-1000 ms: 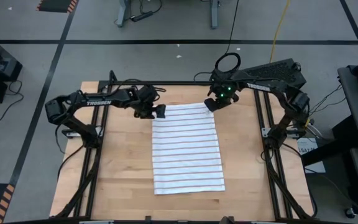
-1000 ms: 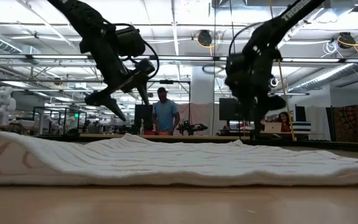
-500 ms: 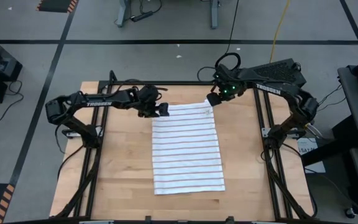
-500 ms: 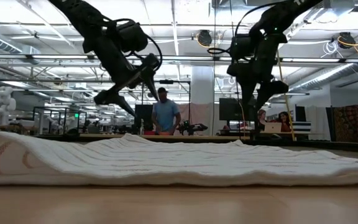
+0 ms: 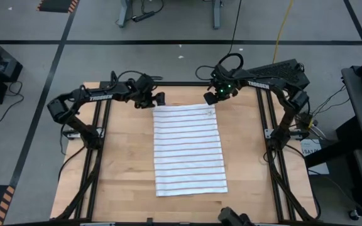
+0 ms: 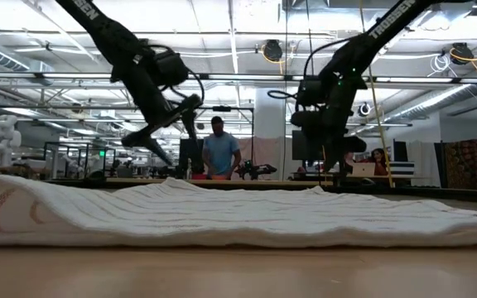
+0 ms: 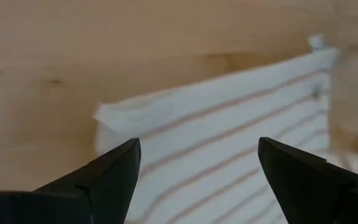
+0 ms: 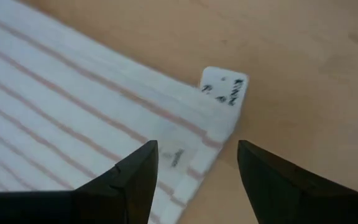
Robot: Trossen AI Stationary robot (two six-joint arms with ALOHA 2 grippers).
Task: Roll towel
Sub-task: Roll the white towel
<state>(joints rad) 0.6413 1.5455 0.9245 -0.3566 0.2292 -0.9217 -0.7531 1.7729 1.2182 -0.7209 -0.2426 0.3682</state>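
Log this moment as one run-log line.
towel flat, unrolled | left gripper open above far-left corner | right gripper open above tag corner | nothing held

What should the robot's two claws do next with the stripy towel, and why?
Probably both lower and pinch the far corners. The towel lies flat and unrolled on the table. The left gripper and right gripper hover open above its far corners, holding nothing, so a grip there would start the roll.

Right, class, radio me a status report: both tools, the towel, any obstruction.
Left tool and right tool open, empty, above the towel's far corners. Towel flat, unrolled, tag at right corner. Nothing in the way.
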